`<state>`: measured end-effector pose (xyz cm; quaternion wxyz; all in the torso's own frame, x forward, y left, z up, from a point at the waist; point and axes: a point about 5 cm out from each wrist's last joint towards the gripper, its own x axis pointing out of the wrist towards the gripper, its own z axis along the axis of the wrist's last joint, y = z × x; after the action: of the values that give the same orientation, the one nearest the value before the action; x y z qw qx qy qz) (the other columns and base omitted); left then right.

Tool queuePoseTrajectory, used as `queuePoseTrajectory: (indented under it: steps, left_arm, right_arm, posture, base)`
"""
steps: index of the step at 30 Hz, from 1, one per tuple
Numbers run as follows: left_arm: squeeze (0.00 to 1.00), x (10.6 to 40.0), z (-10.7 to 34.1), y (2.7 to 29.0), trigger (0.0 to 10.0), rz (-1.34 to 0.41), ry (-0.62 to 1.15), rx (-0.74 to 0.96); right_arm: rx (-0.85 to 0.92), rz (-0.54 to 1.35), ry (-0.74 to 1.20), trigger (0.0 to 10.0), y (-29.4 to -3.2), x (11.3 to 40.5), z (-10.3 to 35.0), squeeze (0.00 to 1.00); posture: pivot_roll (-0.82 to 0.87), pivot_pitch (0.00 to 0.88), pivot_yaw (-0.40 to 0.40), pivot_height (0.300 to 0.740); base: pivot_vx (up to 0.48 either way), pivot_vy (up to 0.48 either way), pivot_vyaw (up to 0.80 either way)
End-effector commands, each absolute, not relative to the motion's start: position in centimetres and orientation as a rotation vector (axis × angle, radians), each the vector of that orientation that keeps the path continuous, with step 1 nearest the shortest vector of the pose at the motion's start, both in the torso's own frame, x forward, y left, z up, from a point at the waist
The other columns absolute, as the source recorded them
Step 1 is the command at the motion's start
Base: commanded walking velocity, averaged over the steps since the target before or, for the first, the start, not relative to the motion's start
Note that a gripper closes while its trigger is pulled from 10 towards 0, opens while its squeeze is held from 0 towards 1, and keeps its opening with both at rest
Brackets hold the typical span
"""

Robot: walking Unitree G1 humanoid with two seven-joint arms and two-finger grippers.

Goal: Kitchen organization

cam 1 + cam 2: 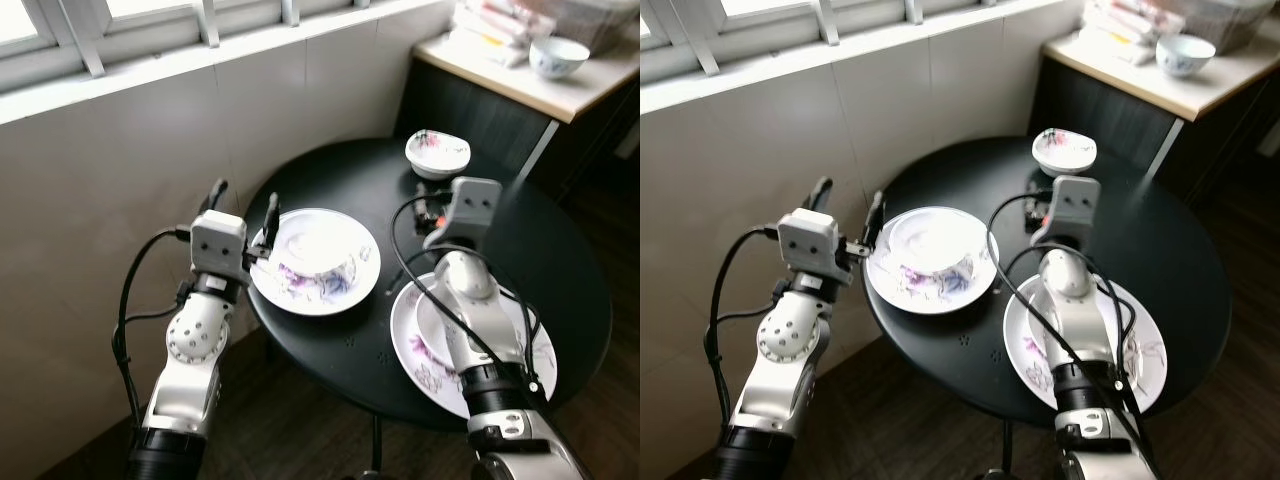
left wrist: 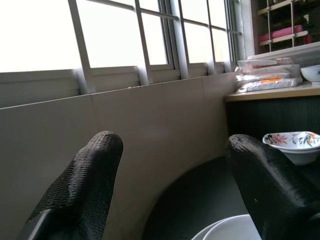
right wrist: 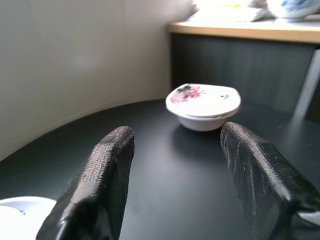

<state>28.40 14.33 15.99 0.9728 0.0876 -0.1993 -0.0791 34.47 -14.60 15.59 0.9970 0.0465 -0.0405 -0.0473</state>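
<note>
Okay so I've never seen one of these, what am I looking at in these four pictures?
It's a humanoid robot tidying a kitchen. Two pictures come from cameras in its head, looking down at a round black table. The other two come from cameras on its wrists, looking along the black fingers. On the table sit a plate with a bowl, a second floral plate under the right arm, and a small floral bowl. The left hand is open at the first plate's edge; the right hand, also open, points toward the bowl. Neither holds anything.

Your two head views look steeply down on the round black table point(image 1: 560, 270). Each wrist camera sits low, sighting between its black fingers point(image 3: 100, 185); both share the small floral white bowl point(image 3: 203, 106) beyond the fingertips.
</note>
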Motion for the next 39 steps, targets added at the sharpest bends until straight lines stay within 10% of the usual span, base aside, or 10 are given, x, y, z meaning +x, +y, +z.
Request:
queuePoseTrajectory:
  steps: [1,39]
  left_arm:
    - [0.00,28.4,16.1,14.4,10.0,-0.162,-0.401,0.180]
    - [0.00,28.6,15.5,14.4,10.0,-0.170,-0.381,0.192]
  right_arm:
    - [0.095,-0.078,-0.063,10.0,-14.3,34.7,15.7,0.00]
    - [0.163,0.001,0.251,10.0,-14.5,30.8,14.1,0.00]
  posture:
    - [-0.01,0.000,-0.023,0.740]
    - [-0.04,0.000,-0.015,0.740]
  base:
    - [0.000,0.000,0.00]
    - [0.000,0.000,-0.02]
